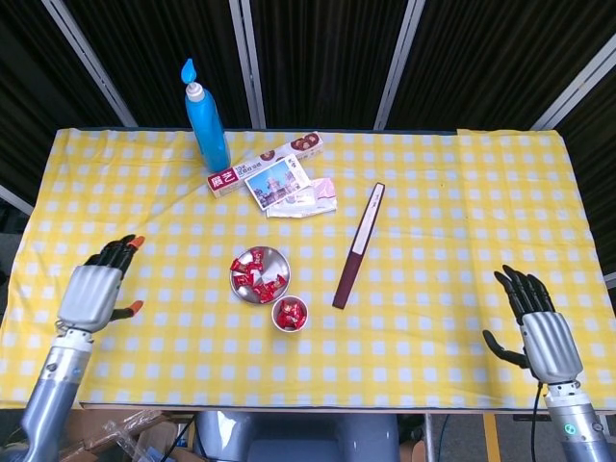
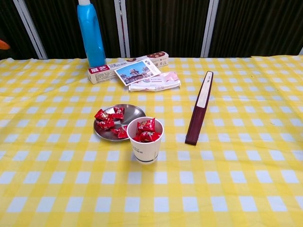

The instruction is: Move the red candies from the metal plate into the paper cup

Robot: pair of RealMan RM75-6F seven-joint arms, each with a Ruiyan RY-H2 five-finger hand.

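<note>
My left hand [image 1: 96, 289] hovers over the left edge of the yellow-and-white checked tabletop [image 1: 452, 221], its orange-tipped fingers [image 1: 128, 244] spread and holding nothing. My right hand [image 1: 539, 322] sits at the near right corner, fingers spread too, palm empty. Both are well apart from the work.

The round metal plate [image 2: 135, 111] rests near the middle of the tabletop with several red wrapped candies [image 2: 107, 119] lying on it. Just beside it, on the near right, stands the white paper cup [image 2: 145, 147], upright and touching or nearly touching the plate's rim, with more red candies heaped inside.

To the right of the cup lies a long dark maroon folded hand fan, set at a slant. Behind the plate are a pink-and-white packet [image 2: 156, 82], a picture postcard [image 2: 137, 72], a long biscuit box [image 2: 102, 73] and a tall blue plastic bottle [image 2: 91, 34] standing upright.
</note>
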